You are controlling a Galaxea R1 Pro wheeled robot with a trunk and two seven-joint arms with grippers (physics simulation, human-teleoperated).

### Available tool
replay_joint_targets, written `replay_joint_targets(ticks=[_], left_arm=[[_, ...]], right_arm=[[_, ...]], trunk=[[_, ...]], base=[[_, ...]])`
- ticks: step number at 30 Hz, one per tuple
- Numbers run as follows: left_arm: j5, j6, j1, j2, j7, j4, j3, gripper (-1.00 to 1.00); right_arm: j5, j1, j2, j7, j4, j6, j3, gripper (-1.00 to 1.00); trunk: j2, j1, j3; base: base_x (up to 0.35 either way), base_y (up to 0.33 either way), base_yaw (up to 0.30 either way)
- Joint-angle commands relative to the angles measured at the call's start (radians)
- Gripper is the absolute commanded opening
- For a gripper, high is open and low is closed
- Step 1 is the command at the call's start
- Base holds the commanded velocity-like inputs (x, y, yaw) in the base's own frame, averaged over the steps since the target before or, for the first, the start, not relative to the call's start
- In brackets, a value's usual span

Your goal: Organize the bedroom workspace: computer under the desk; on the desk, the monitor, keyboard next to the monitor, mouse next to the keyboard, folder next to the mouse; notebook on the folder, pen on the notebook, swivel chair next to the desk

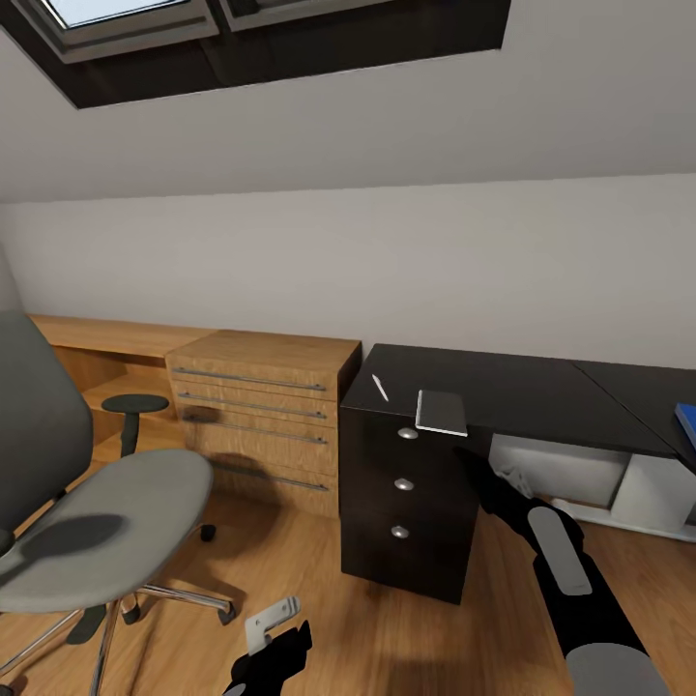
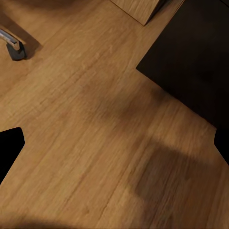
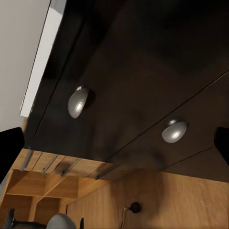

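The black desk (image 1: 541,396) stands ahead, with its three-drawer unit (image 1: 411,503) at the near left end. On its top lie a thin white pen (image 1: 380,388) and a small grey notebook (image 1: 442,412) that overhangs the front edge. A corner of the blue folder (image 1: 688,420) rests on the desk at the far right. My right gripper (image 1: 474,462) hangs just below the notebook, beside the drawer unit, open and empty, facing the silver knobs (image 3: 78,101). The grey swivel chair (image 1: 106,512) is at the left. My left gripper (image 1: 278,633) hovers open over the wood floor (image 2: 95,124).
A light-wood drawer chest (image 1: 261,416) stands between chair and desk, against the wall. A low wooden shelf (image 1: 106,338) runs behind the chair. A chair castor (image 2: 15,49) is near my left gripper. The desk's white leg (image 1: 657,493) is at the right. A skylight (image 1: 135,19) is overhead.
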Motion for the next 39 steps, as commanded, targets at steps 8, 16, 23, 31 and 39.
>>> replay_joint_targets(ticks=[8,16,23,31,39], left_arm=[[0.008,-0.007,-0.002,-0.001,0.003,-0.001,-0.003,1.00],[0.008,-0.007,-0.002,-0.001,0.003,-0.001,-0.003,1.00],[0.009,-0.007,-0.002,-0.001,0.002,0.000,-0.003,1.00],[0.008,-0.007,-0.002,-0.001,0.000,0.006,-0.004,1.00],[0.008,-0.007,-0.002,-0.002,-0.001,0.007,-0.009,1.00]], right_arm=[[-0.014,-0.001,0.000,0.098,-0.006,0.003,-0.003,1.00],[-0.012,-0.001,-0.001,0.178,-0.002,0.003,-0.003,1.00],[-0.011,-0.001,-0.002,0.187,-0.001,0.002,-0.002,1.00],[-0.011,-0.001,-0.002,0.186,0.026,0.002,-0.004,1.00],[-0.011,-0.001,-0.002,0.186,0.122,-0.001,-0.014,1.00]], trunk=[[-0.001,0.000,-0.001],[-0.001,0.000,-0.001],[-0.001,0.000,-0.001],[-0.001,0.000,-0.001],[-0.001,0.000,-0.001]], base=[[0.000,0.000,0.000],[0.000,0.000,0.000],[0.000,0.000,0.000],[0.082,0.006,0.000],[0.055,0.002,0.000]])
